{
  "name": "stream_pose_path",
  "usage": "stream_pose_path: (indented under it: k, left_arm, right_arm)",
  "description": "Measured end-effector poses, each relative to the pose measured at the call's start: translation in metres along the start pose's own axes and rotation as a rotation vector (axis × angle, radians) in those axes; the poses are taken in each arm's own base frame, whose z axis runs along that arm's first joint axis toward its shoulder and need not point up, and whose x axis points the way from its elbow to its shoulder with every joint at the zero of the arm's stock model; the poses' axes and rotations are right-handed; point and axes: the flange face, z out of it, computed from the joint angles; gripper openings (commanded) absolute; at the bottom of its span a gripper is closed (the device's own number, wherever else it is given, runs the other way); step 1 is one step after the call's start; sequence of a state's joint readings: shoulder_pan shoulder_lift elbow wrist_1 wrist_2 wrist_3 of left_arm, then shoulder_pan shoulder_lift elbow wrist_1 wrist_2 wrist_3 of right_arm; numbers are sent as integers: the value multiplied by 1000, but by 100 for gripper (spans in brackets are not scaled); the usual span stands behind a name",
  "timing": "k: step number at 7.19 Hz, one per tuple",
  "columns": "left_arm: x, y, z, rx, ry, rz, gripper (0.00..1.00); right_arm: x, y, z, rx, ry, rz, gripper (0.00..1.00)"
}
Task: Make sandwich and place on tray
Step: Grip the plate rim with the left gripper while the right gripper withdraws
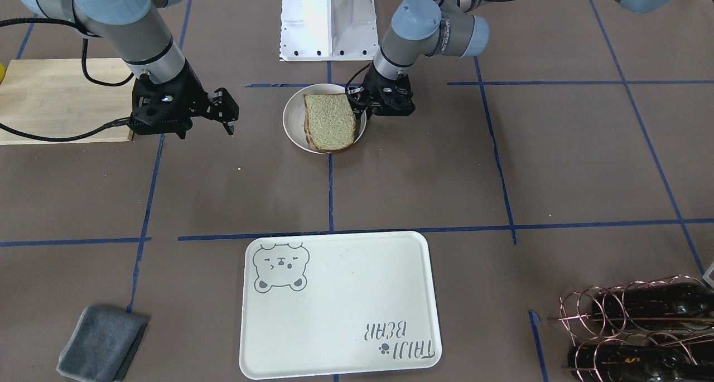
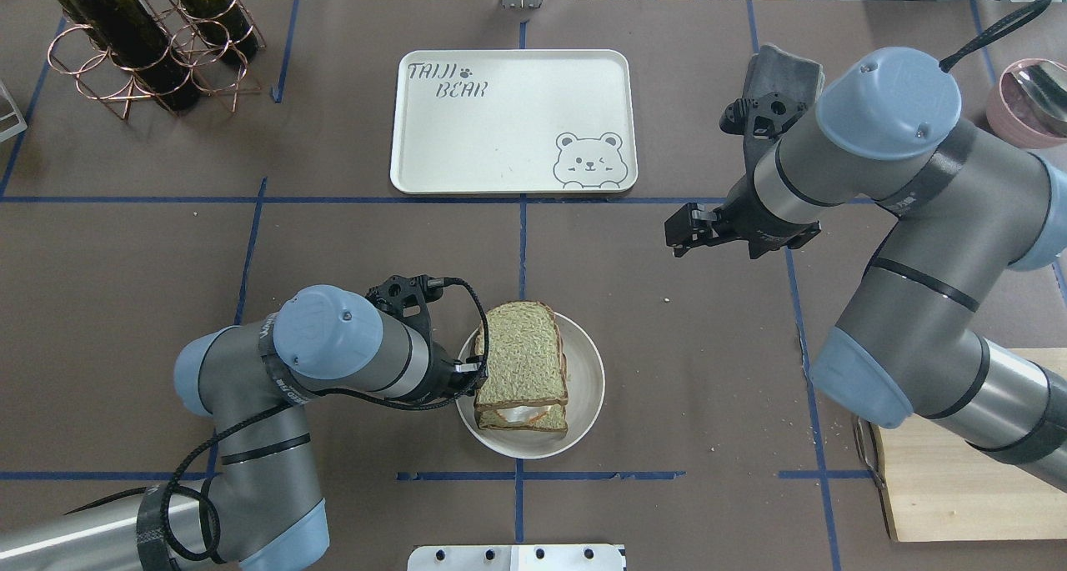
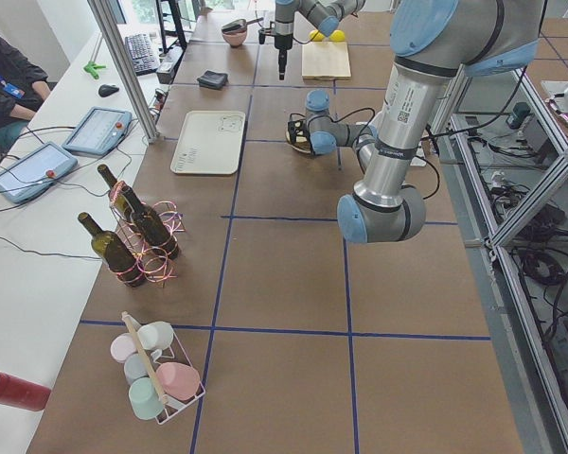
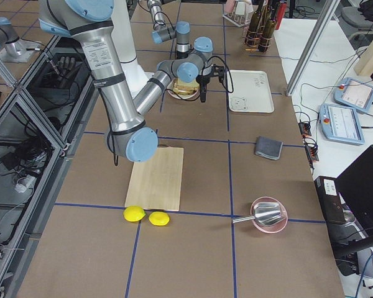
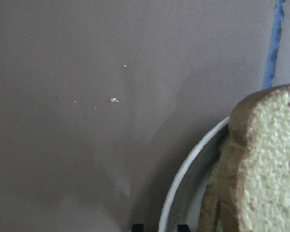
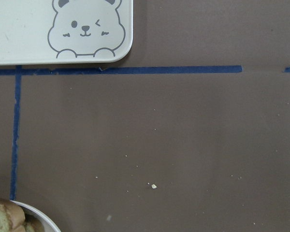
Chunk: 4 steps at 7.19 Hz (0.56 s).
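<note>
The sandwich (image 1: 330, 122) lies on a small round white plate (image 1: 293, 120) at the table's middle. In the overhead view the sandwich (image 2: 521, 363) shows egg white between its two slices. My left gripper (image 1: 357, 106) is at the plate's rim. In the left wrist view its fingertips (image 5: 137, 226) straddle the plate rim (image 5: 183, 188) beside the sandwich (image 5: 270, 164), closing on it. My right gripper (image 2: 679, 233) hangs open and empty above the table, right of the plate (image 2: 583, 388). The tray (image 1: 346, 304) lies bare beyond the plate; its bear corner (image 6: 87, 29) shows in the right wrist view.
A wooden cutting board (image 2: 959, 479) lies at the robot's near right. A grey cloth (image 1: 100, 343) lies beside the tray. A copper wine rack with bottles (image 2: 142, 46) stands at the far left. A pink bowl (image 2: 1034, 100) is at the far right.
</note>
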<state>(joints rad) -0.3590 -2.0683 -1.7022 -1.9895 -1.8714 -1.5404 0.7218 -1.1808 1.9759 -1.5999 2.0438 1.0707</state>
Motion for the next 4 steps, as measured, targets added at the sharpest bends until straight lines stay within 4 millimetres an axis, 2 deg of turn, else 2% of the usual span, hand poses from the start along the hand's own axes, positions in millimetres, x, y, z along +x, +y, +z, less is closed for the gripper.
stream_pose_path:
  k: [3, 4]
  left_arm:
    - [3, 0, -4, 0, 9, 2, 0]
    - [5, 0, -9, 0, 22, 3, 0]
  right_arm:
    - [2, -1, -1, 1, 1, 3, 100]
    - [9, -2, -3, 5, 6, 5, 100]
